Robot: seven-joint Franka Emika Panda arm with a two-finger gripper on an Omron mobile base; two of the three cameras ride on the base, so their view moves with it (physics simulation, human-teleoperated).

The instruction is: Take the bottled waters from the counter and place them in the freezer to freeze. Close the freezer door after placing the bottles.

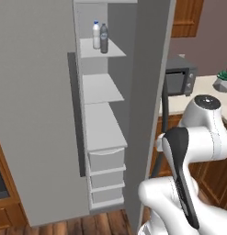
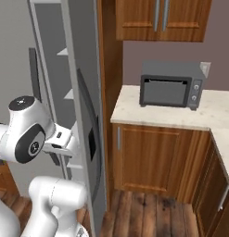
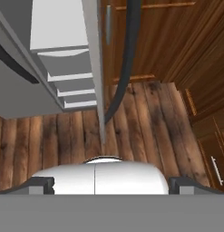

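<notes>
Bottled waters, both standing upright on an upper shelf of the freezer [image 1: 103,92], at about 12 o'clock in the left base view: the whitish-clear bottle [image 1: 96,35] at left and the smoky grey bottle [image 1: 104,38] just beside it at right, blue caps up. Below them lie two bare pale shelves and a stack of pale drawers [image 1: 105,176] at roughly 6 o'clock. Freezer door [image 1: 149,105] stands ajar, seen edge-on at 3 o'clock of the shelves, with its long dark handle [image 1: 163,114] on the outer face; in the right base view the black dispenser panel [image 2: 92,141] shows on that face. Counter [image 2: 167,113] lies at 3 o'clock of the door, carrying a dark grey microwave [image 2: 170,84]. Gripper [image 3: 109,183]: only the two dark finger tips appear, far apart at the lower corners of the hand view, jaws wide with nothing between them, pointing down at the wooden floor [image 3: 145,127] beside the door's lower edge.
</notes>
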